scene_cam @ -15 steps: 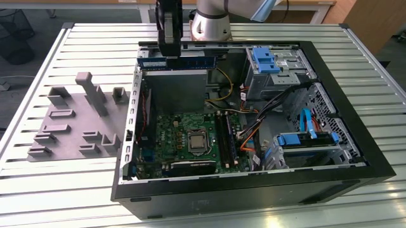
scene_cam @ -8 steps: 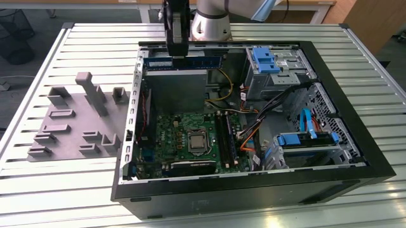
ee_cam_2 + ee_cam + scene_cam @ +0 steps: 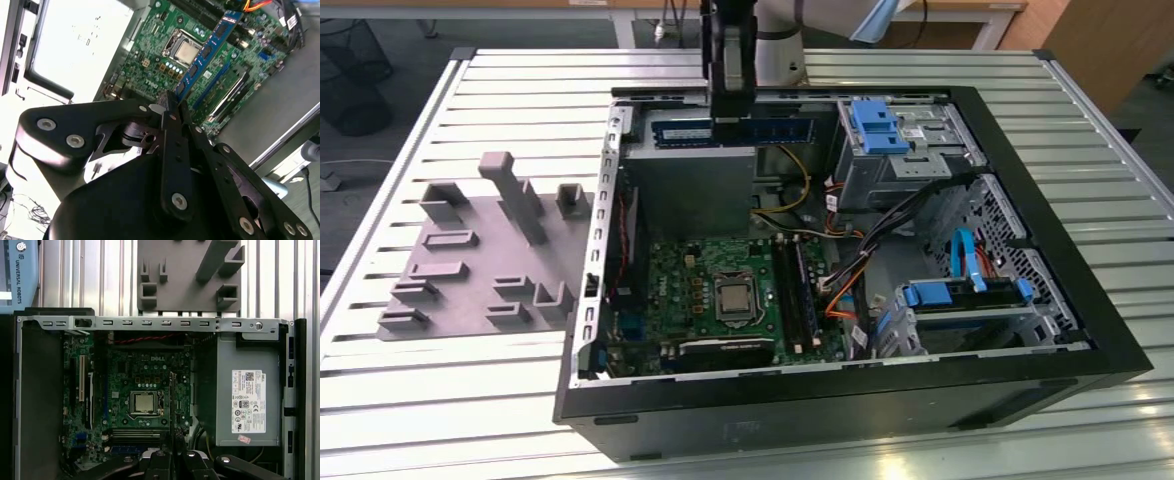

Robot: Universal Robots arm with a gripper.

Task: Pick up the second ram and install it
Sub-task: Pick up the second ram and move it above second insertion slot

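The second ram (image 3: 781, 130) is a slim blue stick with black chips. It hangs level above the back of the open computer case (image 3: 1067, 370), over the grey power-supply box (image 3: 687, 190). My gripper (image 3: 731, 118) is shut on its middle. In the second wrist view the stick (image 3: 210, 47) runs out from my gripper (image 3: 172, 102) above the green motherboard (image 3: 160, 45). In the first wrist view it shows edge-on as a thin dark line (image 3: 171, 400) above my gripper (image 3: 172, 456). The long black slots (image 3: 794, 290) lie beside the processor (image 3: 736, 298).
A grey holder tray (image 3: 480, 250) with upright posts lies on the slatted table at the exterior view's left. Orange and black cables (image 3: 847, 290) and blue drive brackets (image 3: 961, 295) crowd the case's right half. A blue stick (image 3: 215, 82) lies along one slot.
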